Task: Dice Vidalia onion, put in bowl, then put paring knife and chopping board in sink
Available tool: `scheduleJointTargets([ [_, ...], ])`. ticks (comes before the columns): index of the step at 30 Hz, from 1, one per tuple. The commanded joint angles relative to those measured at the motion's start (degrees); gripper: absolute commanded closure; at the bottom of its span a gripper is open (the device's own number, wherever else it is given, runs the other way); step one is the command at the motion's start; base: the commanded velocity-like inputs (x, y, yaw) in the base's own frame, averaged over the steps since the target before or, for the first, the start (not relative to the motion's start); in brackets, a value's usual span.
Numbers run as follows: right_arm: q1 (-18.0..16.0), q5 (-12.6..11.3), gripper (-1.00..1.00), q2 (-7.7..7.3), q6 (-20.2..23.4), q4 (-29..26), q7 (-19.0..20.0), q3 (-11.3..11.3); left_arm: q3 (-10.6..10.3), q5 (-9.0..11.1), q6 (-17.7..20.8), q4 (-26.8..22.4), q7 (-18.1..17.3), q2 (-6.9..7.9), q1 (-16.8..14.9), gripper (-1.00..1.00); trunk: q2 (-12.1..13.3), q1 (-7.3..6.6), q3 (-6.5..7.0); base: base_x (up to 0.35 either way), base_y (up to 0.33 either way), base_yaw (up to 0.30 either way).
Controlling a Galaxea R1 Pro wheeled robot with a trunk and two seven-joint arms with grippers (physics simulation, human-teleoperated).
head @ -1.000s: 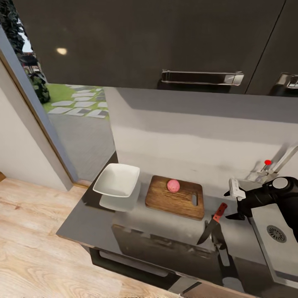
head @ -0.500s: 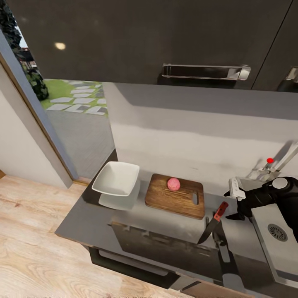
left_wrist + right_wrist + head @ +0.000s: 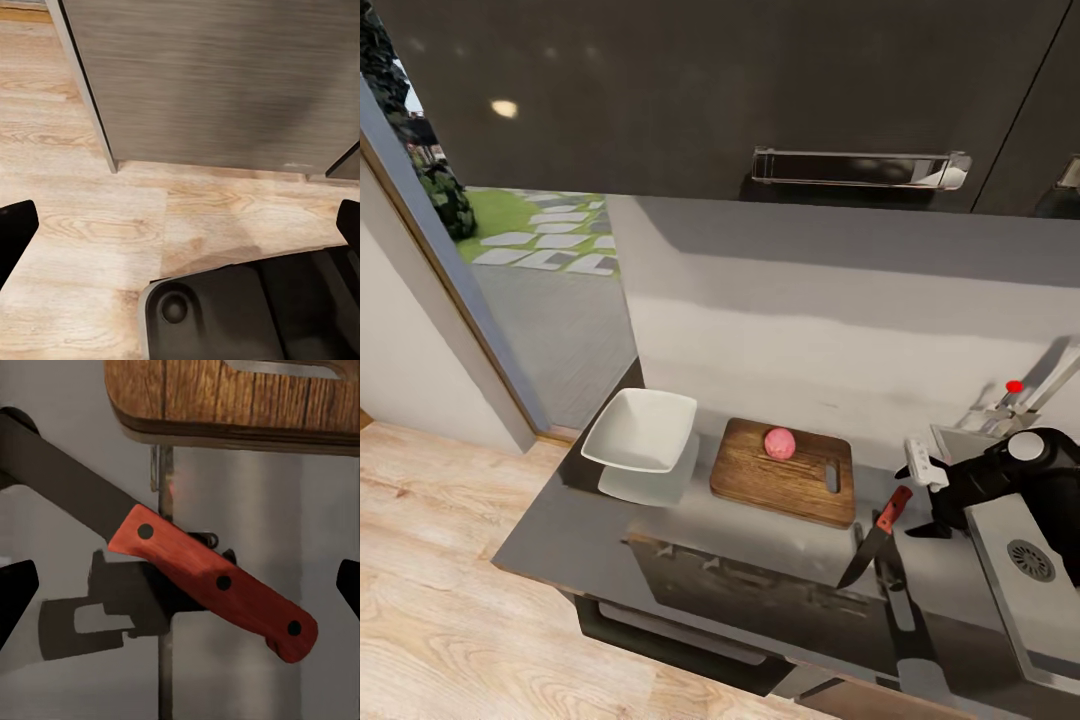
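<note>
1 Vidalia onion (image 3: 780, 443) on 1 chopping board (image 3: 785, 475), 1 paring knife (image 3: 874, 538) (right gripper (image 3: 922, 496) fingers spread) nearby

Right arm reaching in from the right, its tool (image 3: 922, 497) spread wide, empty, fingertips pointing left

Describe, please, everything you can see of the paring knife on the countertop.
The paring knife has a red-orange handle with three dark rivets and a narrow dark grey pointed blade. It lies flat on the glossy grey countertop, beside the chopping board's slotted end, handle toward the wall, blade tip toward the counter's front edge. Nothing grips it; the open right tool hovers beside the handle.
</note>
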Motion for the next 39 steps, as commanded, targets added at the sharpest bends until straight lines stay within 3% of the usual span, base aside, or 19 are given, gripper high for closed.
scheduleJointTargets([
  [1,0.0,0.2,-1.0,-0.04,0.5,-0.1,0.3,0.2,0.3,-0.4,-0.1,-0.1,-0.1,-0.05,0.0,-1.0,-0.1,0.04,-0.09,0.0,0.0,0.0],
  [15,0.0,0.1,-1.0,-0.17,-2.2,-0.1,0.3,3.6,0.4,-0.3,-0.1,-0.1,-0.1,-0.03,0.0,-1.0,-0.1,0.04,-0.1,0.0,0.0,0.0],
  [39,0.0,0.0,-1.0,-0.24,-2.3,0.1,0.3,4.0,0.4,-0.4,-0.1,-0.1,-0.1,0.05,0.0,-1.0,-0.1,0.04,-0.21,0.027,-0.005,0.0],
])
